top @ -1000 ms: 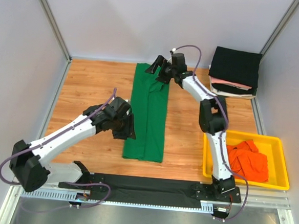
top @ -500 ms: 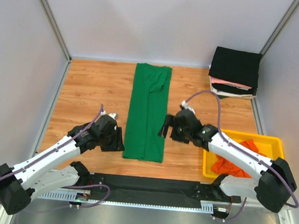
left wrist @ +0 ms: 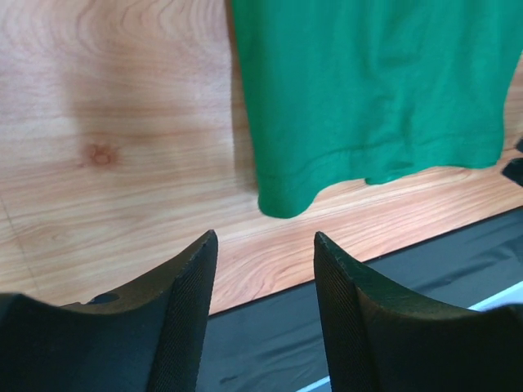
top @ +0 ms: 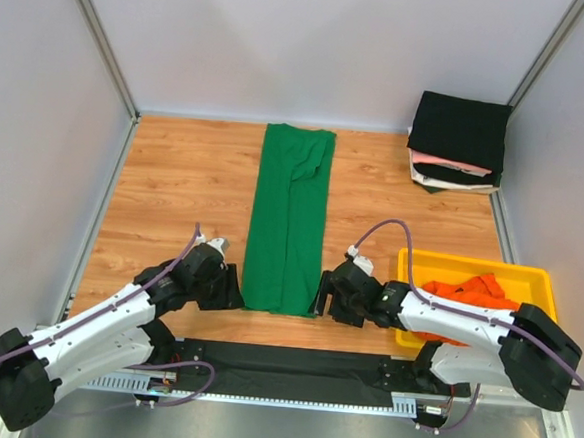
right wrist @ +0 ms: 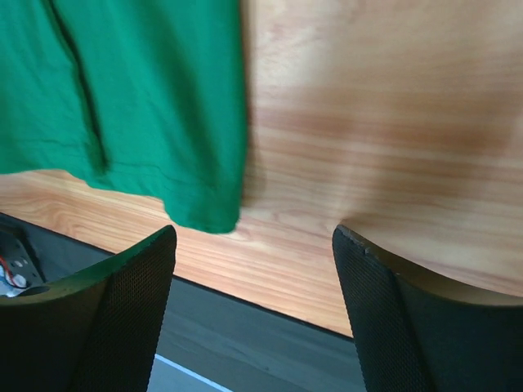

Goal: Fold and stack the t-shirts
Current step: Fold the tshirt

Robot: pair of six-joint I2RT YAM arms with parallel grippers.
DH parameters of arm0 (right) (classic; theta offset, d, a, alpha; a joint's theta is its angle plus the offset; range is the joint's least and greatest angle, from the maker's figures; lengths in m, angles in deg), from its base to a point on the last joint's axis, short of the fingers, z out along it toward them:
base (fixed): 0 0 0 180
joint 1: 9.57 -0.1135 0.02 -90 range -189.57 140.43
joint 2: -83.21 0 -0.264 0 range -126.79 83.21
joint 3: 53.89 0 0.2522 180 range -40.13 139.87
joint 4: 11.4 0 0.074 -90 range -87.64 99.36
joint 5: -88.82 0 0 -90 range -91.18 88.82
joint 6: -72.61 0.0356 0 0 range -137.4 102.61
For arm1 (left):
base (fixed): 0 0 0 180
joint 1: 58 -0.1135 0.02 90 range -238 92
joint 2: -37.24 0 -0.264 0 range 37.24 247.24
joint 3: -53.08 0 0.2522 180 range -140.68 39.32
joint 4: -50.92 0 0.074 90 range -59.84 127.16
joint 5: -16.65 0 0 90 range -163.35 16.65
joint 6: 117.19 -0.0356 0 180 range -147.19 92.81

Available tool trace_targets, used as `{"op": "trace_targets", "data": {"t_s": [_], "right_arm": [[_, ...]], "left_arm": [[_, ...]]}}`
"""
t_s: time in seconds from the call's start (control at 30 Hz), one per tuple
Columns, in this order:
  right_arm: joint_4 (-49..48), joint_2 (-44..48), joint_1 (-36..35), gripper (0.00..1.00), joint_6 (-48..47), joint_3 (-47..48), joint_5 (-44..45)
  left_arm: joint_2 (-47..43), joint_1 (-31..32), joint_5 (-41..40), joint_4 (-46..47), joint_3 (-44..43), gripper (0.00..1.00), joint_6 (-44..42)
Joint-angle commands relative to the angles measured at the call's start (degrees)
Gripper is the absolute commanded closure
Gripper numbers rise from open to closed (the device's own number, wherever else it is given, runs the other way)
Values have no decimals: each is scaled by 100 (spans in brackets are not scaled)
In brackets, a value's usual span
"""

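A green t-shirt lies flat on the wooden table, folded lengthwise into a long strip running from the back to the near edge. My left gripper is open and empty, low beside the strip's near left corner. My right gripper is open and empty, low beside the strip's near right corner. A stack of folded shirts, black on top, sits at the back right. Orange shirts lie crumpled in a yellow bin.
A black mat runs along the table's near edge, also seen in both wrist views. Grey walls and metal posts enclose the table. The yellow bin stands close to the right arm.
Both arms have pulled back from the shirt's far and middle parts to its near end. The right gripper came from the collar end down to the near right corner. The shirt stays flat.
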Motion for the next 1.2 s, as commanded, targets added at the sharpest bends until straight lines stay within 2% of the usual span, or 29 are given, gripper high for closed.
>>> {"op": "trace_targets", "data": {"t_s": [0.0,0.17,0.33,0.37,0.4,0.43,0.47,0.5,0.57,0.63,0.67,0.7,0.77,0.9,1.0,1.17], "right_arm": [[-777,-221,-31,22,175,14,166],[-936,-686,-14,23,113,172,280],[-1234,-1153,-5,35,95,208,52],[-1270,-1240,-5,38,130,182,43],[-1270,-1267,-14,47,157,138,17],[-1279,-1250,-14,51,157,138,16],[-1270,-1215,-14,55,174,103,-1],[-1261,-1180,-5,63,201,7,8],[-1261,-1004,-14,71,253,-90,-10],[-1244,-829,-14,76,306,-231,-28],[-1235,-776,-14,84,315,-275,-28],[-1200,-740,-14,88,333,-319,-36],[-1051,-574,-22,97,342,-346,-36],[-690,-257,-110,100,377,-398,-28],[-392,50,-251,100,438,-329,34],[609,420,-304,100,325,433,323]], "left_arm": [[-73,-21,-2,413,-45,41,-62],[216,-21,-19,842,78,37,-105],[997,-21,182,1396,254,40,8],[1060,-21,287,1519,297,44,26],[1130,-12,358,1555,333,49,78],[1139,-12,359,1556,333,49,105],[1113,-12,393,1538,377,54,123],[1061,-21,411,1529,412,56,140],[842,-21,385,1503,517,59,149],[649,-12,324,1477,570,68,149],[595,-21,289,1477,605,81,149],[568,-21,314,1468,614,90,141],[524,-12,428,1380,571,100,140],[183,-4,578,1056,579,100,246],[-554,-4,605,660,536,100,307],[-900,5,456,-245,-193,100,202]]}}
